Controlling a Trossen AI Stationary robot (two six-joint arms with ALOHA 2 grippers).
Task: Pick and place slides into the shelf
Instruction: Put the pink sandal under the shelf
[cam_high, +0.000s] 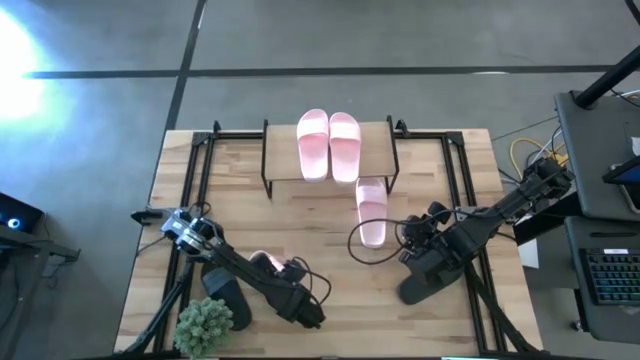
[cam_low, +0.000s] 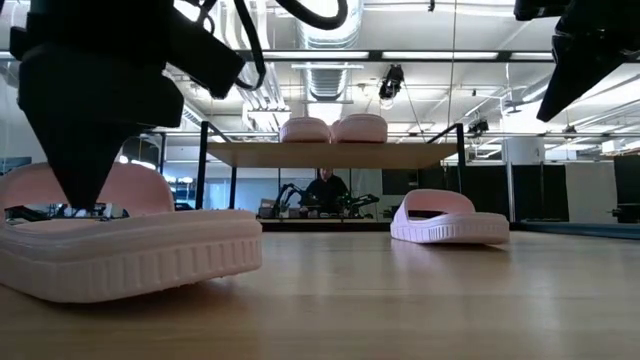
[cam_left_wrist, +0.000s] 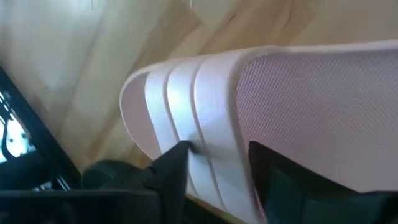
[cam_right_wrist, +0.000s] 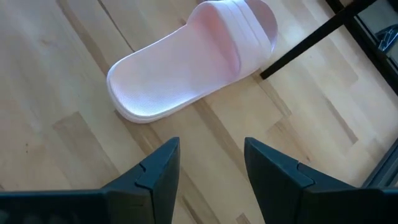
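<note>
Two pale pink slides (cam_high: 328, 143) lie side by side on the shelf's top board (cam_high: 280, 160); they also show in the low view (cam_low: 333, 129). A third pink slide (cam_high: 371, 210) lies sole-down on the table by the shelf's right legs, and shows in the right wrist view (cam_right_wrist: 193, 59). My right gripper (cam_right_wrist: 211, 162) is open and empty above the table, near this slide. My left gripper (cam_left_wrist: 217, 174) is closing on a fourth pink slide (cam_high: 263, 263) near the table's front left. Two black slides (cam_high: 225, 292) (cam_high: 415, 290) lie partly under the arms. My left gripper is closing on the pink slide's ridged strap (cam_left_wrist: 193, 124) where it meets the footbed's side. One finger (cam_left_wrist: 174, 165) is on the strap's outside and the other (cam_left_wrist: 273, 171) is on the textured footbed side. The fingers point down from above (cam_low: 75, 195). The slide rests flat on the table (cam_low: 130, 255).
A small green plant (cam_high: 205, 325) stands at the table's front left corner, beside one black slide. Black frame rails (cam_high: 200, 170) run along both table sides. A person sits behind the shelf in the room (cam_low: 325, 190). Bare tabletop lies between the two arms.
</note>
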